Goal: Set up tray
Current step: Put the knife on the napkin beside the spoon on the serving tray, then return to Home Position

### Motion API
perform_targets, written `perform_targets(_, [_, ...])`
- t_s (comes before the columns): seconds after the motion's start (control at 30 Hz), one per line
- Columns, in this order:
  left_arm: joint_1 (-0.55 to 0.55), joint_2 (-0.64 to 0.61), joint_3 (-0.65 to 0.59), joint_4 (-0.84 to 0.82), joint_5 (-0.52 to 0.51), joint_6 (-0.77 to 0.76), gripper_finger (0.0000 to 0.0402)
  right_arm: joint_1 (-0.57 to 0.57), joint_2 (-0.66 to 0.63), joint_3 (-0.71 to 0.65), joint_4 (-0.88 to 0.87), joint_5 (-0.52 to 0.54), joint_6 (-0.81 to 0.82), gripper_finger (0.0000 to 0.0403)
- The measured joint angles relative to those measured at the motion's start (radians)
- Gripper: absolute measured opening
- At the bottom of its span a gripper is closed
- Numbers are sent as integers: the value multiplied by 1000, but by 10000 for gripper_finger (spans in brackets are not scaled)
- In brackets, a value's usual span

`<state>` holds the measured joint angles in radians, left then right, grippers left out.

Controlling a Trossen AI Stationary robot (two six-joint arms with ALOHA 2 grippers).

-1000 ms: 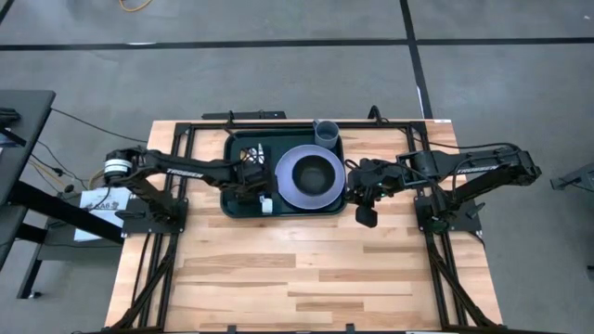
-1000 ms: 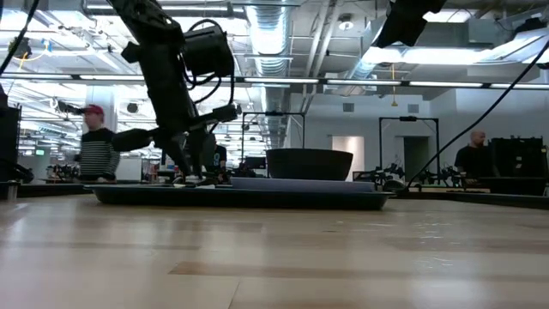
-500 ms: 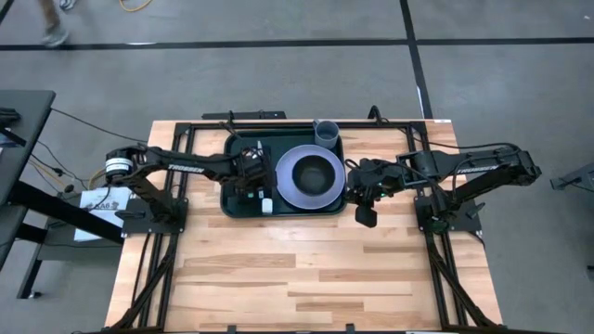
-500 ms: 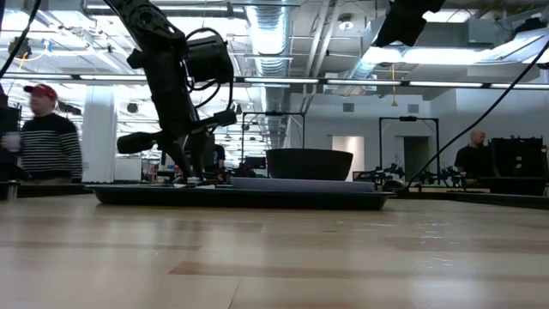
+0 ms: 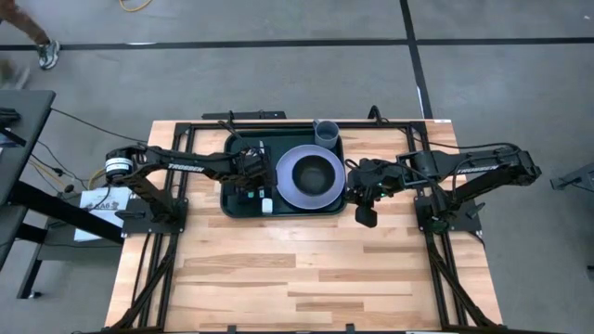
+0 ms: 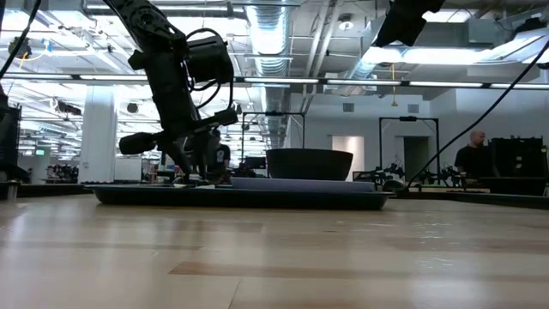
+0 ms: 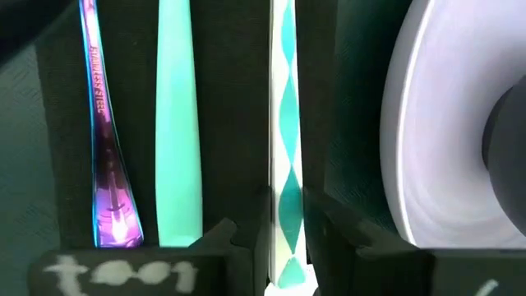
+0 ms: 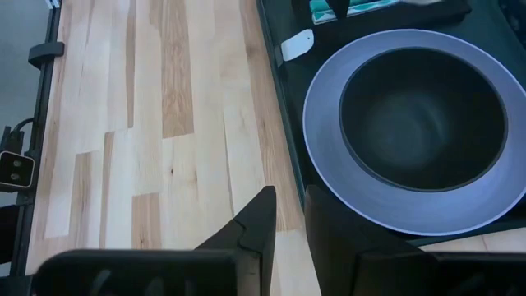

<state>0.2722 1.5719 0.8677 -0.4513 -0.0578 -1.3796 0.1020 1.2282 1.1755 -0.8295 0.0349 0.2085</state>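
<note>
The dark green tray [image 5: 237,206] sits at the table's far middle. On it are a lavender plate [image 5: 287,186] with a dark bowl [image 5: 316,173] and a grey cup [image 5: 325,133] in its far right corner. On the tray's left part a black mat [image 7: 230,123] carries an iridescent purple utensil [image 7: 103,140], a plain teal one [image 7: 178,123] and a teal-and-white patterned one [image 7: 284,123], lying side by side. My left gripper [image 5: 255,181] points down over them, opening around the patterned one. My right gripper [image 5: 366,213] waits, part open, beside the tray's right rim. My left gripper is letting go of the patterned utensil's handle [image 7: 285,193], toward the utensil's white near end. The fingers come from above, pointing down, one on each side across the handle. The utensil lies flat along the black mat, parallel to the other two.
Bare wood table [image 5: 297,278] spreads over the near half. The plate [image 7: 444,148] lies close beside the patterned utensil. The dark table frame [image 5: 251,116] runs along the far edge. A person [image 6: 474,154] stands in the room beyond.
My left gripper has shifted a little toward the table's far edge, staying low over the tray's left part. A person in a striped top has walked out of the low view on the left.
</note>
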Motion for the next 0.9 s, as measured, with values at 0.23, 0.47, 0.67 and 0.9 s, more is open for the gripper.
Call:
perform_targets(0.23, [0, 0, 0, -1, 0, -1, 84, 0, 0, 0, 0, 0, 0, 60])
perform_targets(0.47, [-1, 0, 0, 3, 0, 2, 99, 0, 0, 0, 0, 0, 1, 60])
perform_targets(0.67, [-36, -31, 0, 125, -25, 102, 100, 0, 0, 0, 1, 0, -10, 60])
perform_targets(0.9, [-140, -161, 0, 243, -128, 229, 100, 47, -107, -111, 161, -16, -86, 60])
